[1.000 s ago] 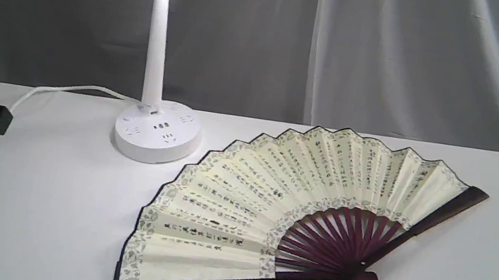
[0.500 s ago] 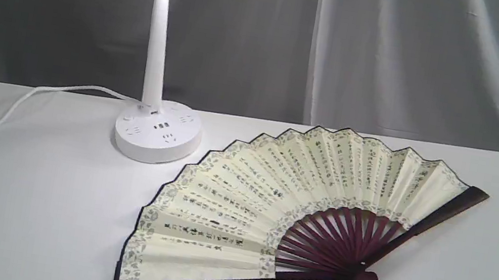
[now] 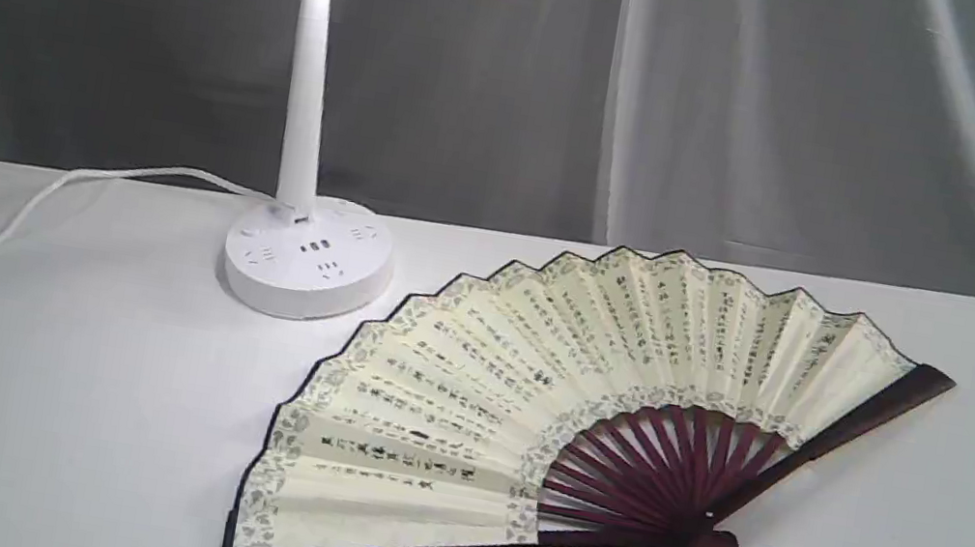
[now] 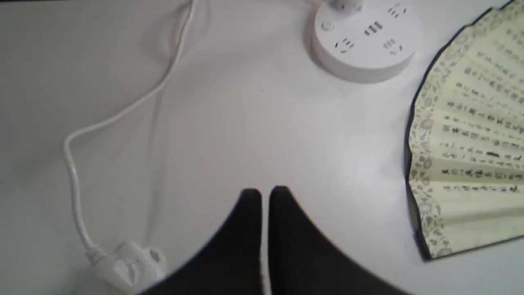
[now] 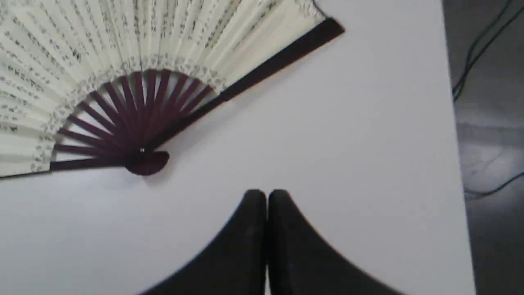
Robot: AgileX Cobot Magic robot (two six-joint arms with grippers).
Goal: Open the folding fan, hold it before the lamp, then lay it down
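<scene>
Hovering empty, the left gripper (image 4: pixel 265 192) is being shown with fingers fully closed, the right gripper (image 5: pixel 266 193) with fingers pressed together. The folding fan (image 3: pixel 588 378) is being displayed fully spread, flat on the table (image 3: pixel 37 398), near the base of the lamp (image 3: pixel 306 259) yet apart from it. It is being judged light, its paper leaf (image 3: pixel 450 385) easily creased; the stiff wooden guard (image 3: pixel 853 434) or the ribs (image 3: pixel 662 468) by the pivot (image 3: pixel 708 516) are being recommended for gripping.

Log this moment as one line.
folding fan: open, flat on table | lamp: upright | left gripper: shut, empty | right gripper: shut, empty
</scene>
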